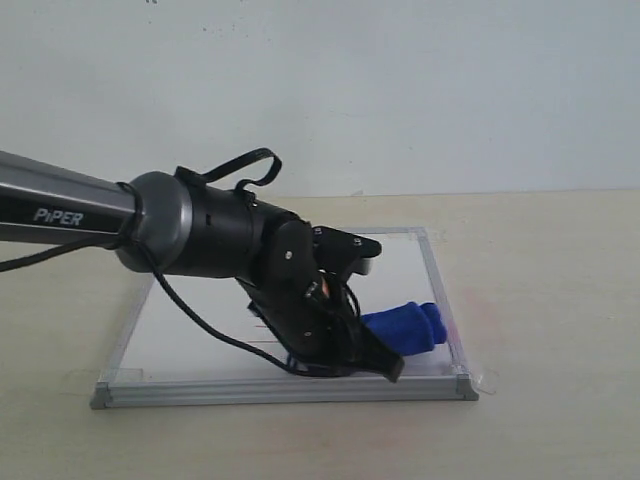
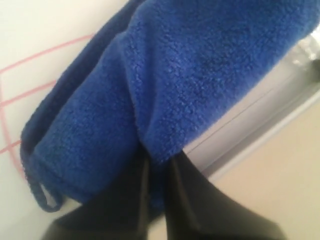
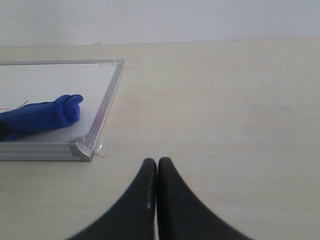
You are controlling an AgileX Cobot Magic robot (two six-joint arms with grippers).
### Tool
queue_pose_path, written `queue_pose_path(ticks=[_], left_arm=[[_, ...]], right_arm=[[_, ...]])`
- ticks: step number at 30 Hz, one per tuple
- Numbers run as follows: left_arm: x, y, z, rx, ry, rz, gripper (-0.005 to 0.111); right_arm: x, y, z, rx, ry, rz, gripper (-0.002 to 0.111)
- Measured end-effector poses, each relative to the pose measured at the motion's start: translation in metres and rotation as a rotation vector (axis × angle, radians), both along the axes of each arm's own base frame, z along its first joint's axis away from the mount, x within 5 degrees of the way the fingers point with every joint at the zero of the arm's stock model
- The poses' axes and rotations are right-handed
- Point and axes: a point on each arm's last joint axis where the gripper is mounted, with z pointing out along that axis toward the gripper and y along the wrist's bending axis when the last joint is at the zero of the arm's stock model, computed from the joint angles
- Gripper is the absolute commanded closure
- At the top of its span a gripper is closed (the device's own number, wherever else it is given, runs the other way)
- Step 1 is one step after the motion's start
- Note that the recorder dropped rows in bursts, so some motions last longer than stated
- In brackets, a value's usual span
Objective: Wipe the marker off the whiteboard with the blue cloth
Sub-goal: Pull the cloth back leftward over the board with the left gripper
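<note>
Silver-grey arm tube with white PiPER lettering, black wrist housing, thin black cables looping outside it, left gripper with matte black tapered fingers, right gripper of same black shape

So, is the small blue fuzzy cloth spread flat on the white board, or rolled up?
Rolled up. The blue fuzzy cloth lies as a sausage-shaped bundle on the white metal-framed board, pinched by the left tool.

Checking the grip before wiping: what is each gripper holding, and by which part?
The left gripper is shut on the blue cloth, pinching it near the middle. The right gripper is shut, holding nothing.
</note>
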Motion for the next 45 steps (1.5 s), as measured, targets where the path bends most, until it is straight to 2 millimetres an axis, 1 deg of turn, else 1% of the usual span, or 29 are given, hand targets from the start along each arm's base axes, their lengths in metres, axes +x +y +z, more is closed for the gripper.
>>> queue_pose_path(ticks=[4,6,10,12,14,18,21,26,29,32,35,37,39,42,45], left_arm=[[0.0,0.034,0.001,0.059,0.024,0.048,0.103],[-0.001,0.053,0.001,0.074,0.038,0.087,0.103],[-0.002,0.084,0.0,0.079,0.058,0.165,0.103],[0.0,0.094,0.001,0.07,0.07,0.207,0.103],[0.001,0.098,0.002,0.058,0.082,0.233,0.103],[0.0,0.094,0.002,0.021,0.092,0.221,0.103],[-0.001,0.084,0.003,-0.028,0.072,0.17,0.103],[-0.003,0.043,0.003,-0.162,0.021,0.136,0.103],[-0.002,0.021,0.004,-0.197,0.011,0.106,0.103],[0.002,0.01,0.006,-0.211,0.01,0.082,0.103],[0.005,0.009,0.006,-0.191,0.018,0.062,0.103],[0.008,0.017,0.005,-0.137,0.019,0.057,0.103],[0.011,0.031,0.003,-0.057,0.04,0.089,0.103],[0.02,0.065,0.003,0.095,0.054,0.154,0.103],[0.031,0.105,0.004,0.247,0.057,0.209,0.103]], right_arm=[[0.0,0.0,0.0,0.0,0.0,0.0,0.108],[0.0,0.0,0.0,0.0,0.0,0.0,0.108],[0.0,0.0,0.0,0.0,0.0,0.0,0.108],[0.0,0.0,0.0,0.0,0.0,0.0,0.108],[0.0,0.0,0.0,0.0,0.0,0.0,0.108],[0.0,0.0,0.0,0.0,0.0,0.0,0.108],[0.0,0.0,0.0,0.0,0.0,0.0,0.108],[0.0,0.0,0.0,0.0,0.0,0.0,0.108],[0.0,0.0,0.0,0.0,0.0,0.0,0.108],[0.0,0.0,0.0,0.0,0.0,0.0,0.108],[0.0,0.0,0.0,0.0,0.0,0.0,0.108],[0.0,0.0,0.0,0.0,0.0,0.0,0.108],[0.0,0.0,0.0,0.0,0.0,0.0,0.108],[0.0,0.0,0.0,0.0,0.0,0.0,0.108],[0.0,0.0,0.0,0.0,0.0,0.0,0.108]])
